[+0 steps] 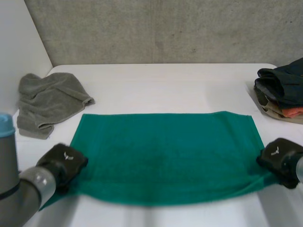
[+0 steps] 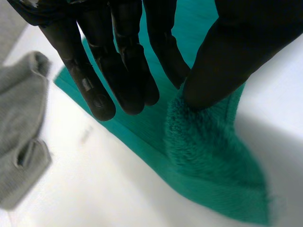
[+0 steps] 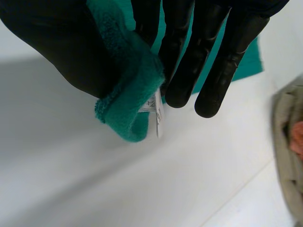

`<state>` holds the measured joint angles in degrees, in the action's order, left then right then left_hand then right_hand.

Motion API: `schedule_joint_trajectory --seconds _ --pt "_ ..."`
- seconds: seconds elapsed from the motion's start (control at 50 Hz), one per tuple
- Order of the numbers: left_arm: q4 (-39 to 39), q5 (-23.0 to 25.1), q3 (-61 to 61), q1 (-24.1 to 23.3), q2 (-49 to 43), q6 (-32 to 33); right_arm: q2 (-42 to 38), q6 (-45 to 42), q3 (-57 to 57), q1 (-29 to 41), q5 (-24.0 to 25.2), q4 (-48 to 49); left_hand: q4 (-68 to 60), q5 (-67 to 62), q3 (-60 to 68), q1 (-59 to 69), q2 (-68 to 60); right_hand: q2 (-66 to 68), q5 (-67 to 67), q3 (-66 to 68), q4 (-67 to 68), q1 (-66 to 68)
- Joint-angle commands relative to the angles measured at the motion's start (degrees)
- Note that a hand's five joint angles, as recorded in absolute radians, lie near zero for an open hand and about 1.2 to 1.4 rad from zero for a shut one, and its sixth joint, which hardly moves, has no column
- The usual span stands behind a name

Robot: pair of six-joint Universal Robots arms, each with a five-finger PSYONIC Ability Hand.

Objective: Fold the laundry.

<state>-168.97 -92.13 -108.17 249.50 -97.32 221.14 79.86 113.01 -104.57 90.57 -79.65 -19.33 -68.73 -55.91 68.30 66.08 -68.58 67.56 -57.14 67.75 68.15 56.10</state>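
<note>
Green towel [image 1: 165, 156] spread mid-frame on white worktop [image 1: 156, 80]. Left hand [image 1: 64, 163] pinches lower-left corner, right hand [image 1: 279, 158] lower-right, thumb against fingers. Best lift both evenly — carry near edge onto far edge, corners matched.

White table [image 1: 165, 90]: surface plain, carrying two bystander items. Item one, a grey towel [image 1: 49, 101], lies crumpled and unfolded at the table's far left, close to a white side panel [image 1: 19, 42]; part of it doubles over itself. Item two, a pile of clothes [image 1: 283, 92], sits at the table's far right edge: dark garment on top, an orange piece showing beneath it, a beige layer at the bottom. The two items are well apart. A grey concrete wall [image 1: 165, 30] stands behind the table's far edge.
</note>
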Motion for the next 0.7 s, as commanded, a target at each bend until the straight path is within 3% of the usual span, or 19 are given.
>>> schedule_joint_trajectory --seconds 0.02,0.2,0.32,0.42,0.44,0.46,0.48,0.5,0.52,0.7 --pt "-14.5 -0.3 14.3 -0.1 -15.2 0.1 -10.9 8.0 10.2 0.8 -4.2 9.6 -11.3 -14.1 11.7 13.9 -11.4 12.4 -12.9 12.2 11.9 23.9" --pt "-22.2 -1.8 32.7 -0.6 -31.7 0.7 -23.9 10.4 26.1 7.5 -9.9 17.0 -11.3 -14.1 11.7 13.9 -11.4 12.4 -12.9 12.2 11.9 23.9" --pt "-23.1 -1.8 40.8 -0.7 -38.8 0.6 -32.3 10.4 35.9 9.1 -10.4 21.2 -11.3 -14.1 11.7 13.9 -11.4 12.4 -12.9 12.2 11.9 23.9" --pt "-29.0 -1.7 44.5 -0.9 -42.3 0.7 -37.6 10.3 42.1 10.4 -10.8 26.7 -11.3 -14.1 11.7 13.9 -11.4 12.4 -12.9 12.2 11.9 23.9" --pt "-30.1 -1.7 44.7 -0.9 -42.4 0.8 -38.2 10.3 42.6 10.5 -11.1 27.4 4.0 1.2 -3.6 -1.4 3.9 12.4 -12.9 12.2 11.9 23.9" --pt "-31.1 -1.7 44.8 -1.0 -42.5 0.8 -38.6 10.3 43.3 10.6 -11.5 28.3 20.7 17.9 -20.2 -18.0 20.5 8.2 -8.6 8.0 7.6 19.6" --pt "-33.3 -1.6 44.5 -1.1 -42.5 0.9 -39.2 10.3 43.7 10.8 -12.4 29.7 58.7 55.9 -58.3 -56.1 58.6 -28.8 28.4 -29.0 -29.4 -17.4" --pt "-34.1 -1.7 44.4 -1.1 -42.3 0.8 -39.2 10.4 43.7 10.9 -13.0 30.5 58.6 55.7 -58.1 -55.9 58.4 -47.4 46.9 -47.6 -48.0 -35.9" --pt "-35.0 -1.7 44.1 -1.2 -42.2 0.8 -39.2 10.5 43.7 11.1 -13.4 30.9 55.0 52.2 -54.6 -52.4 54.9 -55.4 55.0 -55.6 -56.0 -43.9" --pt "-36.6 -1.4 36.6 -2.5 -35.1 0.3 -34.5 17.4 39.5 11.6 -14.0 31.6 58.7 55.9 -58.3 -56.0 58.5 -57.6 57.1 -57.8 -58.1 -46.1"
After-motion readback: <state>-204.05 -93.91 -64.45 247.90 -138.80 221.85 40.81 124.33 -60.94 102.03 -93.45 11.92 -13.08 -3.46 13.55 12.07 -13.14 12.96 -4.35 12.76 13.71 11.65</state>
